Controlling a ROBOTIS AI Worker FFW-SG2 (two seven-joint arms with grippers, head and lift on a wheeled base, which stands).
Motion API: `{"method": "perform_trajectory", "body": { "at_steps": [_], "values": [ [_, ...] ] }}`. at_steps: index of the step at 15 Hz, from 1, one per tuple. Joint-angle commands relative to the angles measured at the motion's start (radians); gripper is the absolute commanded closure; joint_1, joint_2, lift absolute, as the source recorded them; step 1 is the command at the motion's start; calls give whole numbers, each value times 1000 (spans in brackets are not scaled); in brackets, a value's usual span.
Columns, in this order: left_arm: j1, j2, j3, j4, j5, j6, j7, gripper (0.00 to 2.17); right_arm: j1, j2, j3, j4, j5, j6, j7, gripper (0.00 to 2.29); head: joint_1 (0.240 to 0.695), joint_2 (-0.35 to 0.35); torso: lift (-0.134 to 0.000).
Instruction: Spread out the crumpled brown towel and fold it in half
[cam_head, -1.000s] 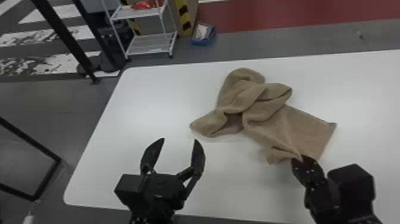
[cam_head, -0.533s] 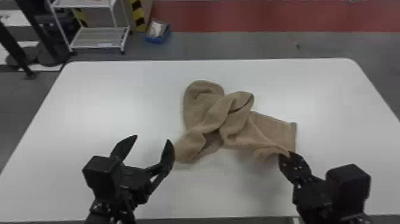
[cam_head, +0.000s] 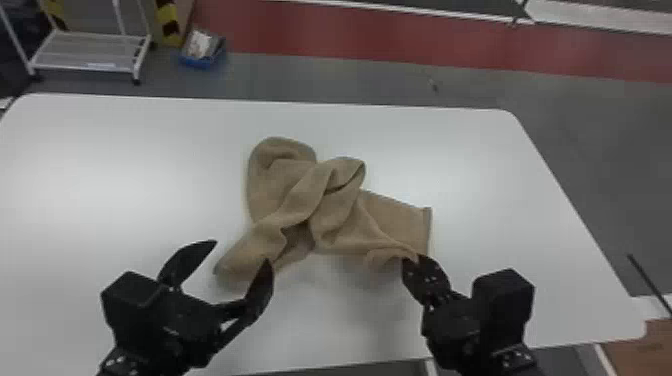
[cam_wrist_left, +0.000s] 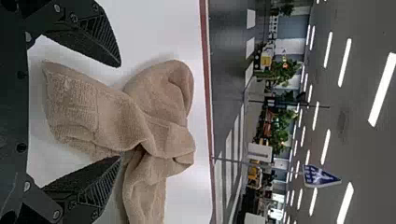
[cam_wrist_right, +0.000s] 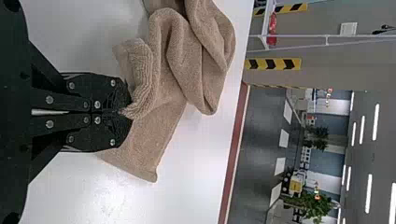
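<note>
1 broad white table with rounded corners, the surface (cam_head: 500, 150), carried the work. Behind its far left part stood 1 white metal-framed cart (cam_head: 80, 50), on a grey floor (cam_head: 350, 77) crossed by a red band (cam_head: 400, 42).

1 crumpled brown cloth towel (cam_head: 280, 200) lay about the middle of the surface, its long axis running roughly left to right across the robot's view. 3 parts reached outward: a narrow bunched end pointed left and toward the robot, a rounded loop pointed away on the far left, and a flatter panel with a straight hemmed edge pointed right. A twisted fold ran diagonally through the middle, from the near left end up to the far right.

There were 2 black grippers. The left gripper (cam_head: 241, 252) was spread wide with nothing in its hold, its tips near the towel's bunched end; whether either finger touched the cloth could not be told. The right gripper (cam_head: 414, 259) was closed on the towel, pinching a gathered bit of its near edge by the right-hand panel.

On the floor beside the cart sat 1 small blue container (cam_head: 196, 63), holding white and grey items (cam_head: 201, 44) too unclear to name or count.
</note>
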Motion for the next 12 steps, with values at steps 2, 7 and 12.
{"method": "perform_trajectory", "body": {
  "at_steps": [2, 7, 12],
  "values": [
    [-45, 1, -33, 43, -38, 64, -17, 205, -8, 1, 6, 2, -1, 10, 0, 1652, 695, -187, -125],
    [-117, -4, -82, 134, -64, 91, 77, 286, -14, 1, 9, 3, -1, 13, 0, 1652, 695, -212, -125],
    [-124, -1, -88, 129, -82, 76, 202, 1436, -31, 1, -5, 25, -24, 13, 0, 1652, 695, -187, -125]
  ]
}}
